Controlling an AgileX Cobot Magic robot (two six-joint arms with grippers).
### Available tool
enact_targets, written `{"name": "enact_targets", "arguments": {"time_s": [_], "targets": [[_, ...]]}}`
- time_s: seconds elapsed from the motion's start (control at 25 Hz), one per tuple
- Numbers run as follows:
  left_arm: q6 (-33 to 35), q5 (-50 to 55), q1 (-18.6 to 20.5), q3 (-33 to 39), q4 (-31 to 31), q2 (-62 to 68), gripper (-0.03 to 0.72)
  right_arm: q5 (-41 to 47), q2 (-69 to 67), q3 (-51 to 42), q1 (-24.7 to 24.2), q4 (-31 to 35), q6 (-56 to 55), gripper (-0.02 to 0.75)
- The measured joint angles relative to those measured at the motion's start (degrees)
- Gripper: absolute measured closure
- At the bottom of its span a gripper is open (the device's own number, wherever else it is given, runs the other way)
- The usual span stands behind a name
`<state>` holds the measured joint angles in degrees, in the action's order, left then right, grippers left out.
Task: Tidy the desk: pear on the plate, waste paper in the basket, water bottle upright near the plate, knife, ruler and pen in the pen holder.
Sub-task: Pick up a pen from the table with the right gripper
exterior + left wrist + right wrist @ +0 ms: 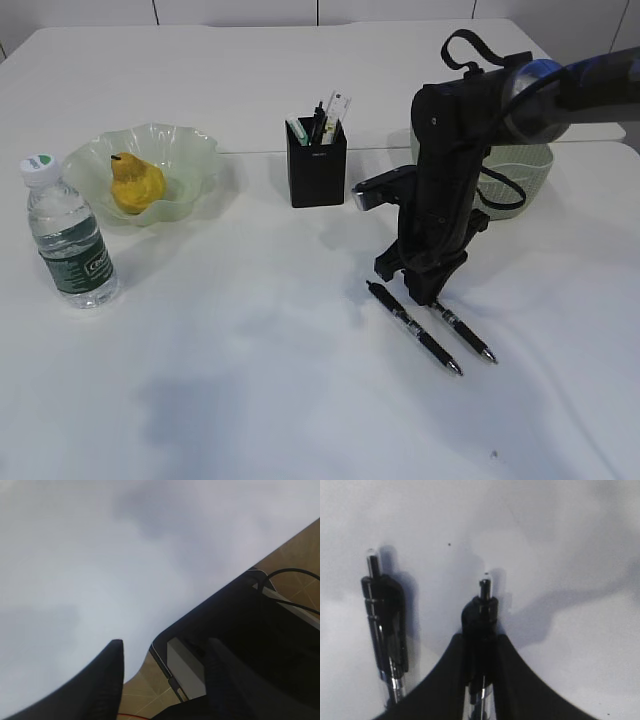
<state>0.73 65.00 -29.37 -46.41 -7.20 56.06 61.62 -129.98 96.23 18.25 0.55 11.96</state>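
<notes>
pens on table x2 (pixel 414 327) (pixel 463 332) | R end effector (pixel 481 645) clamps 1 | L end effector (pixel 165 680) open

White table (pixel 250 400) was plain and matte, with a seam running across it behind the middle. A small dark speck (pixel 493 455) sat near the front right. A pale panelled wall (pixel 240 10) stood behind. Tan tiled floor (pixel 142 690) showed past the table edge.
</notes>
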Motion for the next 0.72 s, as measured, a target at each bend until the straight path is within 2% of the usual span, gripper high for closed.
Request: {"name": "enact_targets", "arguments": {"time_s": [0.28,0.44,0.72], "targets": [[0.00,0.00,0.00,0.00,0.00,0.00,0.359,2.40,-0.45,1.25,0.00,-0.55,-0.10,0.619],[0.00,0.00,0.00,0.00,-0.05,0.00,0.391,6.62,-0.96,5.94,0.00,-0.55,-0.31,0.622],[0.00,0.10,0.00,0.00,-0.14,0.00,0.427,7.88,-0.96,16.19,0.00,-0.55,-0.51,0.622]]}}
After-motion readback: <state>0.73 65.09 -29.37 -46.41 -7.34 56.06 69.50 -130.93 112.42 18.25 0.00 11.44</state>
